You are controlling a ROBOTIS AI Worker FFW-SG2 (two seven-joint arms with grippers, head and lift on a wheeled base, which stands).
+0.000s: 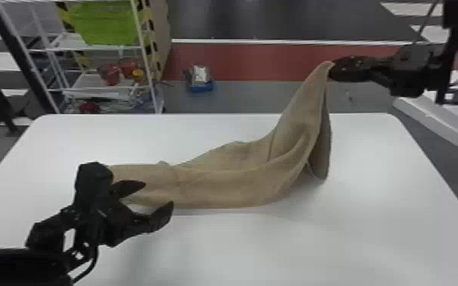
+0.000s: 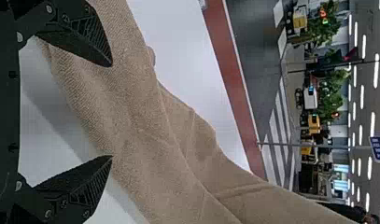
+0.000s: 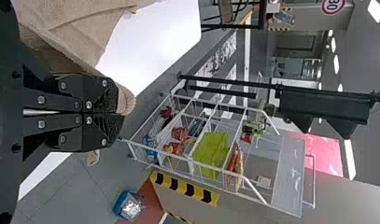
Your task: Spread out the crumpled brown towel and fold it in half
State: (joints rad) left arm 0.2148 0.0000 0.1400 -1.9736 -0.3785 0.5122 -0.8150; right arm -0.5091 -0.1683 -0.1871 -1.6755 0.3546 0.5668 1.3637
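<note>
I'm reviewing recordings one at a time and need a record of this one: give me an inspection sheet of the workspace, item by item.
Surface: white table, flat top, under the towel.
Job's things: brown towel, loosely folded along the table, its right end drawn up into a peak; not yet spread out.
Clutter: blue box on the floor beyond the table.
Left gripper: open, at the towel's left end; contact can't be told.
Right gripper: shut on the towel, holding the peak above table height.
Cables: black cable looping beside the left arm.
Surroundings: white rack holding a green bin, behind the table on the left.
</note>
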